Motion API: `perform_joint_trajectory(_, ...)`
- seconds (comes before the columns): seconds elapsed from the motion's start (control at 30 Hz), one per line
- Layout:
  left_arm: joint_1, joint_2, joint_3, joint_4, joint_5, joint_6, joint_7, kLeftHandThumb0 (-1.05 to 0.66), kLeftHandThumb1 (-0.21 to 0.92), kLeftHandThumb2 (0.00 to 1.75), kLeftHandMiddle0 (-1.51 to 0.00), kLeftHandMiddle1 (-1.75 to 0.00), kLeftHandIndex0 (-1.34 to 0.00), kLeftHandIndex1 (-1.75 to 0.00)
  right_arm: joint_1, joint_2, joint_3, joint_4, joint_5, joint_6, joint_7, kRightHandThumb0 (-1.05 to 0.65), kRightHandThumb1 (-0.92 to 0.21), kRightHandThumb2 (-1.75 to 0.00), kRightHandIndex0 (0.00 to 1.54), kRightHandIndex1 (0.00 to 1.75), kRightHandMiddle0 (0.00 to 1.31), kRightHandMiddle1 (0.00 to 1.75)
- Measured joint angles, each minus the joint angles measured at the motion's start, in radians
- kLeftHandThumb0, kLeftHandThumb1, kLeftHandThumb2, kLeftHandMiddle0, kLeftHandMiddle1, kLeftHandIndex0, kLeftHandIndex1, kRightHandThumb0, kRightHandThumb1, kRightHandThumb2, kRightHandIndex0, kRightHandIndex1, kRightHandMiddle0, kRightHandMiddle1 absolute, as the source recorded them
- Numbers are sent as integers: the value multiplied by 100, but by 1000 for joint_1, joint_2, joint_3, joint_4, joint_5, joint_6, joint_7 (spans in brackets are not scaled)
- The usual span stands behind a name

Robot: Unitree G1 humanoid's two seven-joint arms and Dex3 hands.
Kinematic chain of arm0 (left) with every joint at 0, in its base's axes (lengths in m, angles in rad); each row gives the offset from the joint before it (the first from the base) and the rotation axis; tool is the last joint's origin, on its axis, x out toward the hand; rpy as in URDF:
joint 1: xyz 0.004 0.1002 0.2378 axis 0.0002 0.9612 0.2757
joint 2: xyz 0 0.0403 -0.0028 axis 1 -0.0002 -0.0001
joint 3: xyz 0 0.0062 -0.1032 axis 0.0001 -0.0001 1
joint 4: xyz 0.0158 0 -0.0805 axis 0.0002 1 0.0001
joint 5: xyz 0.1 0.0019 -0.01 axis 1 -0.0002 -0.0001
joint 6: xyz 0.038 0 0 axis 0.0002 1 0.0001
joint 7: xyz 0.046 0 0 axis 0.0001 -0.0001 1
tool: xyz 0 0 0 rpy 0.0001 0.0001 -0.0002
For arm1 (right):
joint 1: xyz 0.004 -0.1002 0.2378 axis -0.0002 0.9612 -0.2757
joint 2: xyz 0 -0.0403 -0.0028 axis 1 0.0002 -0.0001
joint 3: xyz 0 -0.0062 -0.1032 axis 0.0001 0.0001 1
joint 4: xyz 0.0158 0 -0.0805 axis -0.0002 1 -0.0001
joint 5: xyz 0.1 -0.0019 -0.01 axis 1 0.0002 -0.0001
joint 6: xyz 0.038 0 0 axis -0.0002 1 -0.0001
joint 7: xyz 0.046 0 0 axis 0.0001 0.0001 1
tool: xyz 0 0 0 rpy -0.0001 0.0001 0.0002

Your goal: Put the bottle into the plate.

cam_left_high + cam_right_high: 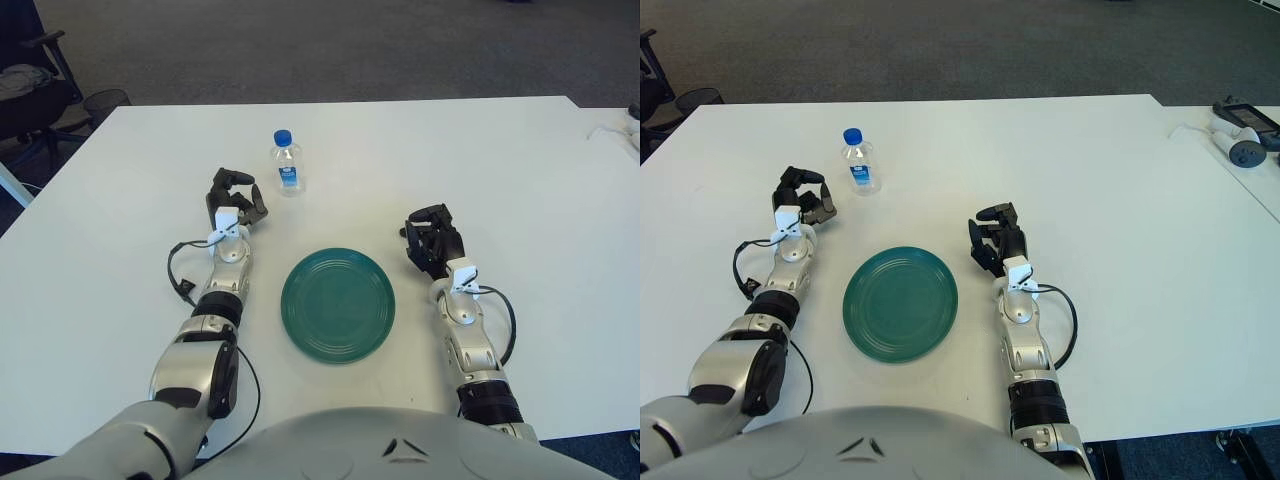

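A small clear bottle (286, 165) with a blue cap and blue label stands upright on the white table, beyond the plate. The round green plate (338, 304) lies flat near the table's front, with nothing on it. My left hand (234, 197) is left of the plate and just left of and below the bottle, a short gap away from it, fingers curled and holding nothing. My right hand (432, 240) shows right of the plate, fingers loosely curled, holding nothing.
The white table (480, 160) stretches wide around the plate. A black office chair (30, 85) and a dark bin stand off the far left corner. A small grey device (1238, 150) with a cable lies at the far right edge.
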Motion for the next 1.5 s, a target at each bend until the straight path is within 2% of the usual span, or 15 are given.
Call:
perform_joint_trajectory(0.33,-30,-4,-4,26,3,-38,11,-43,46,113,-96,-175,-50,-175,-12,-1,-1,15,1,-6,0,-34,-92,-52,40,121,19,175)
perform_joint_trajectory(0.83,-32,-4,-18,40,8,-62,-21,-43,47,111,-94,-175,-49,-175,-13,2,-2,24,2,-20,1,-34,-92,-52,41,121,19,175)
perform_joint_trajectory(1.0,-32,-1,-45,40,26,-61,-25,-42,52,105,-79,-175,-45,-175,-13,2,-2,24,2,-20,1,-34,-92,-52,41,122,19,175)
perform_joint_trajectory(1.07,-32,2,-60,37,39,-52,-30,-41,58,97,-62,-175,-41,-175,-13,2,-2,24,2,-20,1,-34,-92,-52,41,122,19,175)
perform_joint_trajectory(1.1,-32,4,-69,34,50,-40,-33,-48,62,88,-53,-175,-33,-175,-13,2,-2,24,2,-20,1,-34,-92,-52,41,122,19,175)
perform_joint_trajectory(1.17,-32,9,-89,22,69,-7,-42,-66,78,50,-31,-175,-14,-175,-13,2,-1,25,2,-20,1,-34,-92,-52,41,121,19,175)
perform_joint_trajectory(1.2,-31,11,-100,11,81,16,-43,-76,83,44,-20,-175,-9,-175,-14,2,-1,25,2,-20,1,-34,-92,-52,41,121,19,175)
perform_joint_trajectory(1.27,-28,12,-115,-17,103,71,-41,-85,88,40,-10,-174,-5,-175,-15,2,-1,25,2,-20,1,-34,-92,-52,41,120,19,175)
perform_joint_trajectory(1.5,-3,1,-123,-148,133,258,19,-94,92,36,-1,-151,0,-175,-18,2,-1,28,2,-20,4,-34,-92,-52,40,119,19,175)
